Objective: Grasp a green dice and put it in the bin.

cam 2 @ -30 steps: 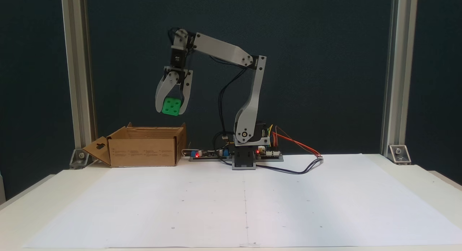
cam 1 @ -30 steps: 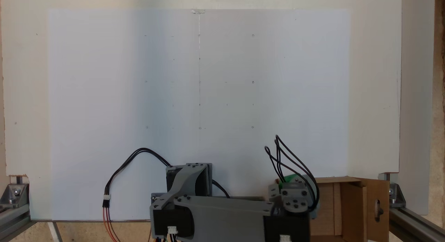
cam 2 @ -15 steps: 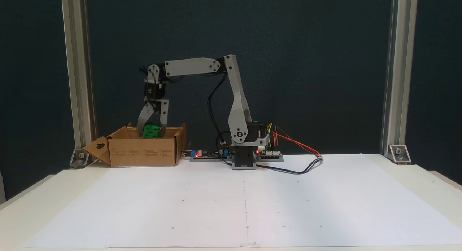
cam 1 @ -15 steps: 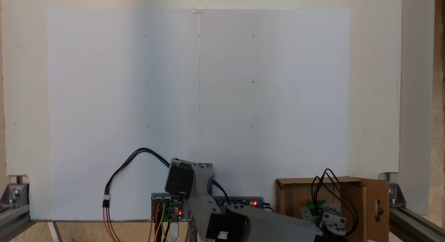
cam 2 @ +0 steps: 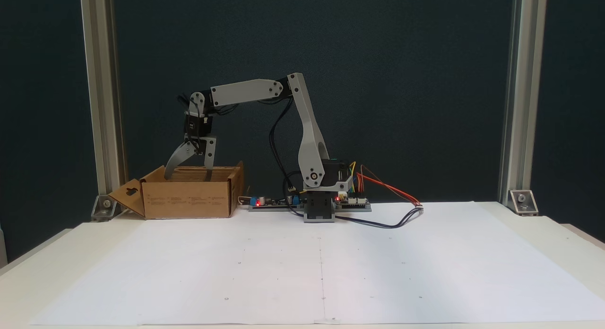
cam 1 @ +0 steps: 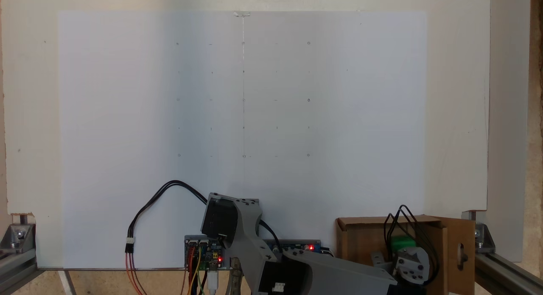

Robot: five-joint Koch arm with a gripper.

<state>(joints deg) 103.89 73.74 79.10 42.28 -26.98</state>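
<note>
Nearest you, white paper (cam 2: 321, 263) covers the worktop (cam 2: 28, 277). Behind it, the box (cam 2: 189, 199) sits left of the arm's base. Your fingers (cam 2: 176, 162) are spread apart, tips dipped into the box; the green dice (cam 1: 402, 242) lies inside it, released.

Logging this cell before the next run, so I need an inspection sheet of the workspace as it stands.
Surface: white paper sheet with faint dot marks, flat on the pale table.
Job's things: green dice inside the bin, not gripped.
Clutter: nothing seen.
End effector: end effector open at the bin's rim.
Cables: black cable looped on the paper; coloured wires at the base.
Surroundings: aluminium posts, dark backdrop.
</note>
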